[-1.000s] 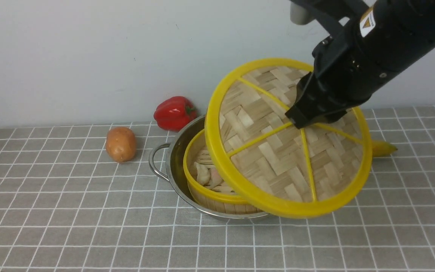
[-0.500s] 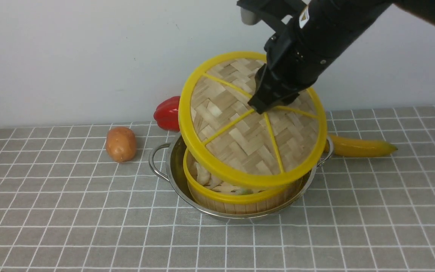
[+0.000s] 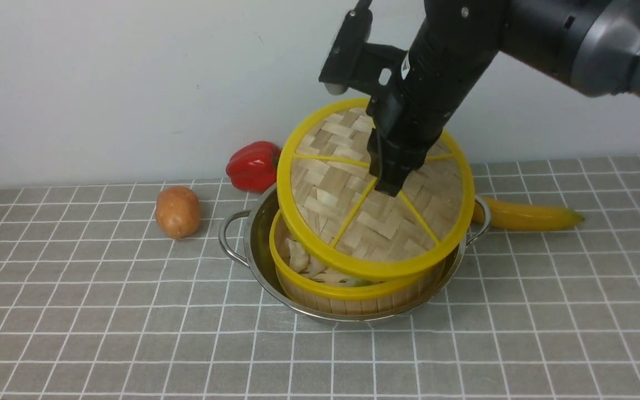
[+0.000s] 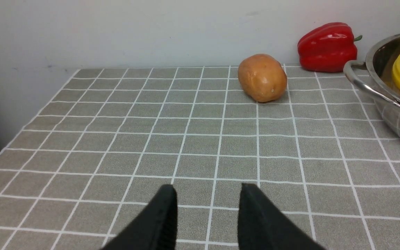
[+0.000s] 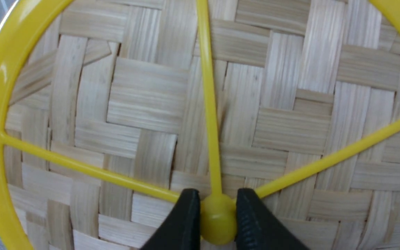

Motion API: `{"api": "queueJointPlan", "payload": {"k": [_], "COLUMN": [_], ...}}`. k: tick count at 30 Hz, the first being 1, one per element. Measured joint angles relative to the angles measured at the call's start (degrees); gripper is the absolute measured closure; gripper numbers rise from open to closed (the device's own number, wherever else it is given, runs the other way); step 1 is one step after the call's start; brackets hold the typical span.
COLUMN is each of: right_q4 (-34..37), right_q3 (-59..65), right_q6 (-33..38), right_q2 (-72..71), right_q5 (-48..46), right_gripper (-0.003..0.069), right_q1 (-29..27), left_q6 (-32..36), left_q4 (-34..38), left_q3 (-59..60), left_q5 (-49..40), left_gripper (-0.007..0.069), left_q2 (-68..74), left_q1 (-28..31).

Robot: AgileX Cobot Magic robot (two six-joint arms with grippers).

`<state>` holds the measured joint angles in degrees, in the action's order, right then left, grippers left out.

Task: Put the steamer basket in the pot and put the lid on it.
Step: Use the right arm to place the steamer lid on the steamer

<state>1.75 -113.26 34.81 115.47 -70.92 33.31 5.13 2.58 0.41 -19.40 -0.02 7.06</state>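
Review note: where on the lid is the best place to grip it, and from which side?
Grip the small centre knob, coming from the top face of the lid. The disc is flat and far wider than the jaws, while the knob stands proud at its middle. The right gripper is shut on it exactly so.

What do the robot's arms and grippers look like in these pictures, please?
The right arm is glossy black, turning to a grey metal segment, with a small white label and a boxy black camera bracket. The right gripper and left gripper have black tapered fingers with ribbed inner pads.
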Motion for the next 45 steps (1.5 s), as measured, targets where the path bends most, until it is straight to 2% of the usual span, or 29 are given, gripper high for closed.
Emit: {"api": "queueJointPlan", "payload": {"k": [13,26,33,45], "right_q4": [0.93,0.69,-0.46,-0.2], "right_q3": [-0.5,-0.56,-0.56,-0.56], "right_q6": [9.81,13.53,18.48,22.5], "right_q2": [2.49,4.66,4.92,4.92], "right_q5": [0.07,0.8,3.36,6.23], "right_gripper": [0.0512,0.0512,0.0512,0.0512], "right_q1": [1.07,1.07,1.07,1.07], "left_q6": [0.0,0.0,0.0,0.0], "left_q4": [0.0,-0.06,-0.06,-0.06], "left_q3": [0.0,0.0,0.0,0.0], "left_q5": [0.0,0.0,0.0,0.0], "left_gripper": [0.0382,0.0382,0.0382,0.0382], "left_q2": [0.0,0.0,0.0,0.0], "left_q1": [0.0,0.0,0.0,0.0]}}
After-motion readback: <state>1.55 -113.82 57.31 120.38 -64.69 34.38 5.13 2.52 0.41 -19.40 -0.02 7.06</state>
